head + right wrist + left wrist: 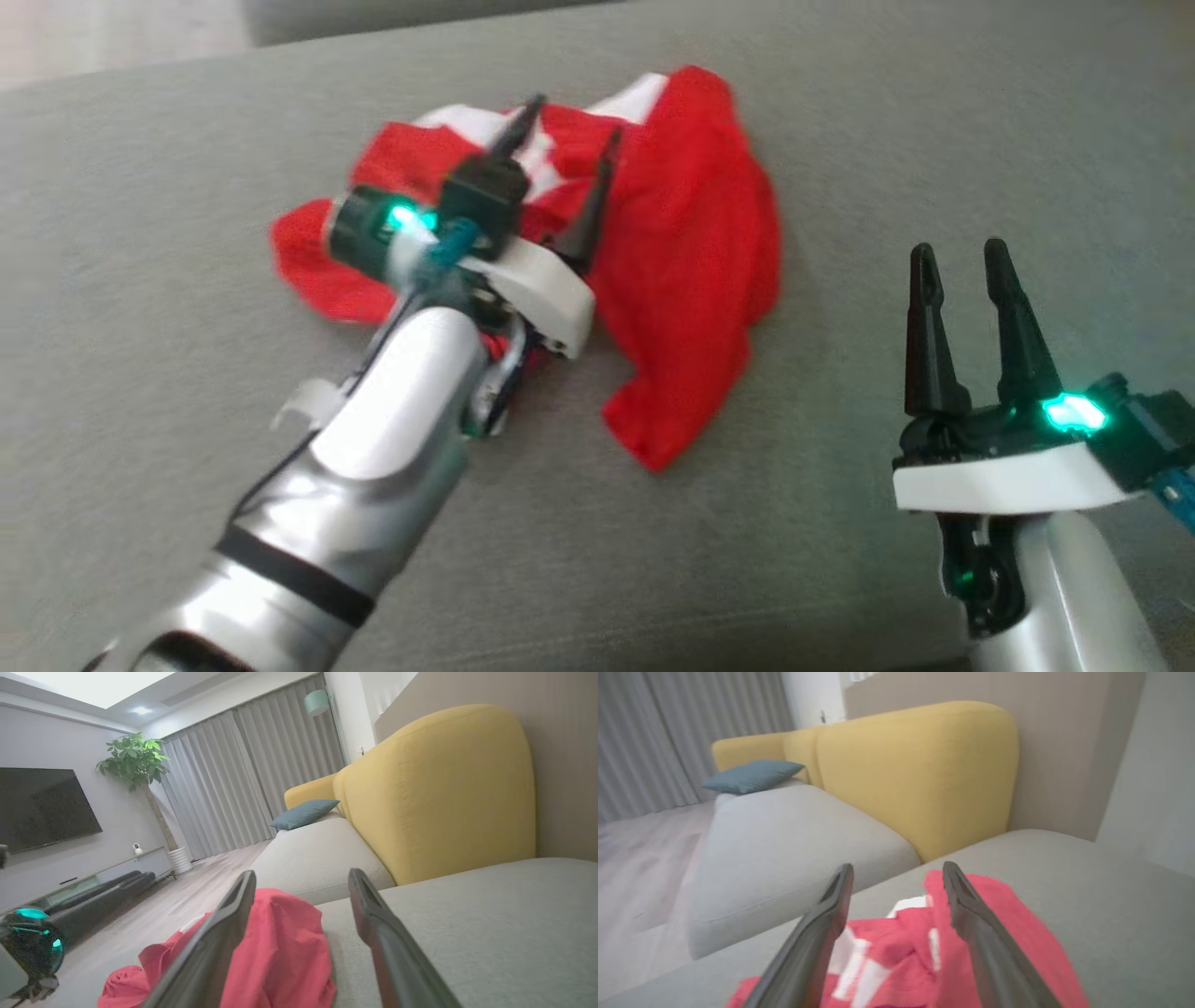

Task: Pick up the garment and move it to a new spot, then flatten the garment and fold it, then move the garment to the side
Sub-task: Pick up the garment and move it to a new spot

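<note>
A red garment with white patches lies crumpled on the grey cushion. My left gripper hovers over its upper left part, open, fingers spread with nothing between them. From the left wrist the garment lies just under and beyond the open left gripper. My right gripper stands open to the right of the garment, apart from it, over bare cushion. In the right wrist view the garment bulges behind the left finger of the right gripper.
A yellow sofa back rises beyond the grey cushion. A second grey seat with a blue pillow lies further off. The right wrist view has a TV, a plant, curtains and wooden floor.
</note>
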Available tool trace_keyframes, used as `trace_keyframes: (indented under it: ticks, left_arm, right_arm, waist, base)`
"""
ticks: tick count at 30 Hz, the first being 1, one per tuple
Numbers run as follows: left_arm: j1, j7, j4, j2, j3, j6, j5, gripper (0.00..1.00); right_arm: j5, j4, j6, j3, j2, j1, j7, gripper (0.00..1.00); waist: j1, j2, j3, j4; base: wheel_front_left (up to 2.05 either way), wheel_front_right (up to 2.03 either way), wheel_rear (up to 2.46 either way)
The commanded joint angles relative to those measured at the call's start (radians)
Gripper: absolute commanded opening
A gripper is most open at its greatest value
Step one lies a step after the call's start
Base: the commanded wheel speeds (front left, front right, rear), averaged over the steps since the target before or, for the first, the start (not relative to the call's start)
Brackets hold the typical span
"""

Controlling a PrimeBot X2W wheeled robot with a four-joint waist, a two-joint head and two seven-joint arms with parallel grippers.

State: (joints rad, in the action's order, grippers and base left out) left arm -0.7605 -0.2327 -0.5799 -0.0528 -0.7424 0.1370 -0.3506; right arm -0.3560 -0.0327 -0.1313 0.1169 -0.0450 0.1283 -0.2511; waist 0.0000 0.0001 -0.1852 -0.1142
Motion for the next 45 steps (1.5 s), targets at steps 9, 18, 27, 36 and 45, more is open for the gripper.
trace_keyframes:
  ticks: [9, 18, 27, 36, 45]
  left_arm:
    - [0.194, -0.028, 0.203, -0.184, 0.137, 0.052, -0.038, 1.00]
    - [0.508, -0.029, 0.415, -0.200, 0.238, 0.087, -0.069, 1.00]
    - [0.665, -0.029, 0.492, -0.138, 0.316, 0.048, 0.006, 1.00]
    - [0.663, -0.029, 0.457, -0.097, 0.371, -0.009, 0.050, 1.00]
    - [0.527, 0.034, 0.296, -0.081, 0.378, -0.034, 0.040, 1.00]
  right_arm:
    - [0.073, 0.005, 0.001, 0.017, -0.005, -0.064, -0.011, 1.00]
    - [0.106, -0.020, 0.001, -0.007, -0.005, -0.136, -0.011, 1.00]
    - [0.106, -0.024, 0.001, -0.009, -0.005, -0.164, -0.011, 1.00]
    - [0.113, -0.017, 0.001, -0.010, -0.005, -0.158, -0.011, 1.00]
    - [0.126, 0.006, 0.001, -0.011, -0.005, -0.112, -0.011, 1.00]
  waist:
    - [0.0000, -0.0001, 0.142, 0.207]
    - [0.0000, -0.0001, 0.214, 0.254]
    - [0.0000, -0.0001, 0.228, 0.248]
    - [0.0000, -0.0001, 0.191, 0.231]
    - [0.0000, -0.0001, 0.071, 0.194]
  base:
    - [0.00, 0.00, 0.00]
    - [0.00, 0.00, 0.00]
    - [0.00, 0.00, 0.00]
    - [0.00, 0.00, 0.00]
    - [0.00, 0.00, 0.00]
